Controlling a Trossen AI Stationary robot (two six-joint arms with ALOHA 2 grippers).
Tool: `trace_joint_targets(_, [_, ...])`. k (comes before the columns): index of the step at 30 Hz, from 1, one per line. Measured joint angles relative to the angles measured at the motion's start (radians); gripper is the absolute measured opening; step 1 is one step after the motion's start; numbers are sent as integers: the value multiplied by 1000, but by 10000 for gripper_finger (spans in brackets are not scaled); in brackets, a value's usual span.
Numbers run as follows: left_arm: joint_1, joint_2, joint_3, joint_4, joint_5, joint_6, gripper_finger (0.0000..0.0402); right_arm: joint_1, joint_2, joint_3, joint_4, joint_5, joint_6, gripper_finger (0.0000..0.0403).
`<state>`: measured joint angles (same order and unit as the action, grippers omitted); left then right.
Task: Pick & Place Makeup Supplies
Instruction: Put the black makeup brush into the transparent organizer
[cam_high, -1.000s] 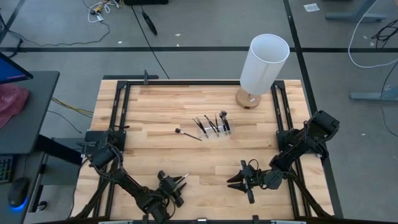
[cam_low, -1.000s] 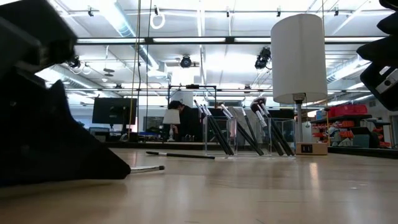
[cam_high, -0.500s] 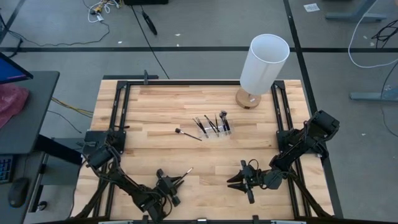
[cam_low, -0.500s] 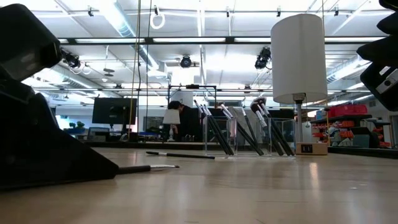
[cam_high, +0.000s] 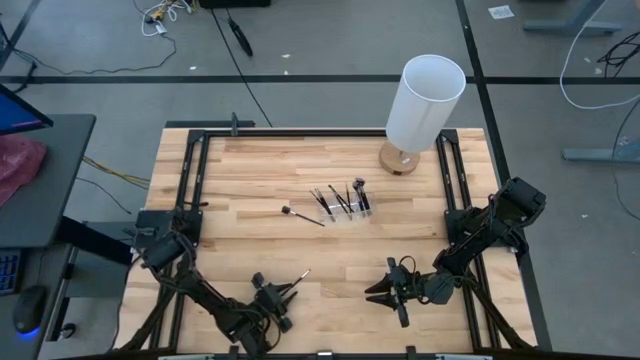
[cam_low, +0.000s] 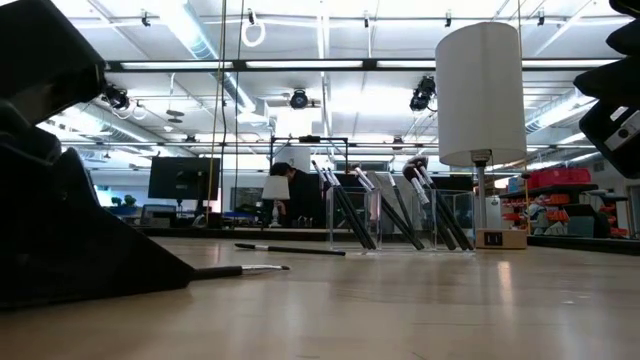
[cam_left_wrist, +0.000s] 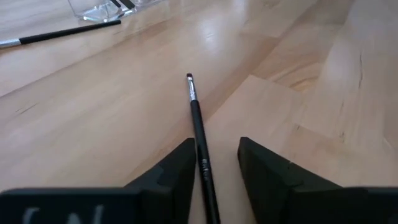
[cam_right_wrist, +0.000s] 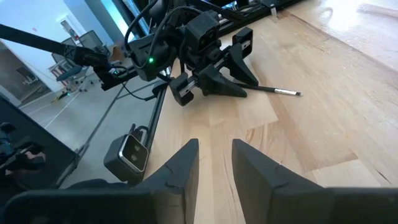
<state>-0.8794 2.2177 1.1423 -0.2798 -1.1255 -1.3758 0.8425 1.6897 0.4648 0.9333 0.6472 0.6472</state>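
Observation:
A thin dark-handled makeup brush (cam_left_wrist: 198, 124) lies flat on the wooden table near its front left, bristle tip (cam_high: 303, 273) pointing away. My left gripper (cam_left_wrist: 216, 144) is low over the table and open, one finger on each side of the brush's handle. My right gripper (cam_right_wrist: 214, 155) hangs open at the front right (cam_high: 380, 293), with nothing between its fingers. Another brush (cam_high: 303, 216) lies on the table at mid-table. Several more brushes (cam_low: 390, 210) lean in the clear holder (cam_high: 345, 207). My left gripper comes in low and slanting from the near side, its fingers lying along the brush. The handle (cam_left_wrist: 203, 167) runs right beside the inner side of one finger (cam_left_wrist: 177, 174); whether it touches, I cannot tell. The brush lies flat on the table.
A tall white cylinder lamp (cam_high: 425, 100) on a wooden base stands at the far right of the table. Black rails (cam_high: 190, 180) run along the table's left and right sides. Bare wood lies between the two grippers and the holder.
My left gripper has closed slightly at the brush. The brush has slid on the table: its bristle end has moved toward the far right and now reaches farther out past the fingers. It still lies flat.

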Motion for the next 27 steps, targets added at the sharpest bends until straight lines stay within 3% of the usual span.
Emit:
trace_joint_targets(5, [33, -1, 4, -19, 15, 0, 153, 0, 0, 0, 0, 0, 0, 100])
trace_joint_targets(14, [66, -2, -3, -11, 18, 49, 128, 0, 0, 0, 0, 0, -1, 100])
trace_joint_targets(27, [97, -3, -9, 5, 7, 57, 130, 0, 0, 0, -7, 0, -4, 100])
